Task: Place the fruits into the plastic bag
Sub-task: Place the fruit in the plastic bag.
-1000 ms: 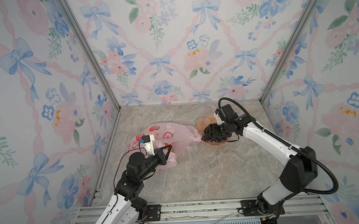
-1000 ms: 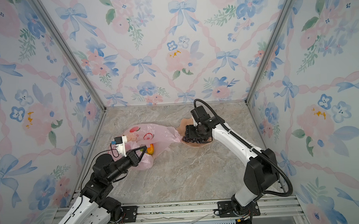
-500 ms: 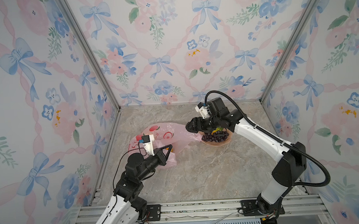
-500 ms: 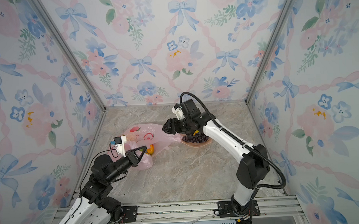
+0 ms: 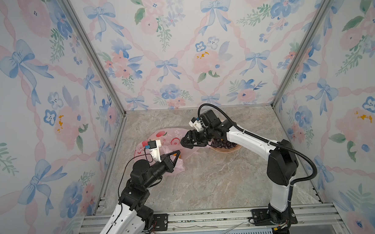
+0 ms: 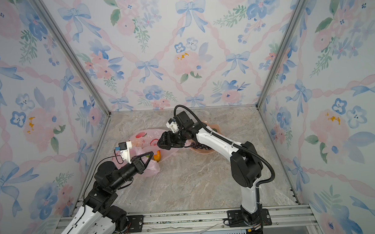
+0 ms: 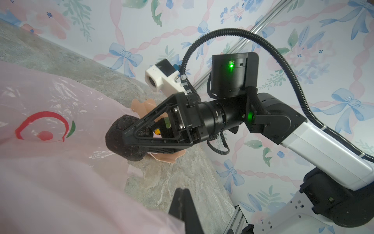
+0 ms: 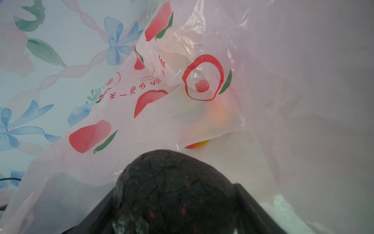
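The right gripper (image 7: 129,141) clamps a black bumpy fruit (image 8: 174,188) at the mouth of the plastic bag (image 8: 263,81), printed with illegible red characters (image 8: 139,89), while the left gripper (image 6: 149,155) pinches its rim.

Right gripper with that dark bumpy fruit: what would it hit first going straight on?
Probably the thin, translucent pink plastic bag, just ahead of the black bumpy fruit held in the right gripper; depth is unclear.

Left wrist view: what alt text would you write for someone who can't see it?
The robot's right gripper holds a dark bumpy fruit at the edge of a crinkly pink plastic bag printed with red fruit. Behind it a peach dish sits on the stone-patterned table, with floral wallpaper beyond.
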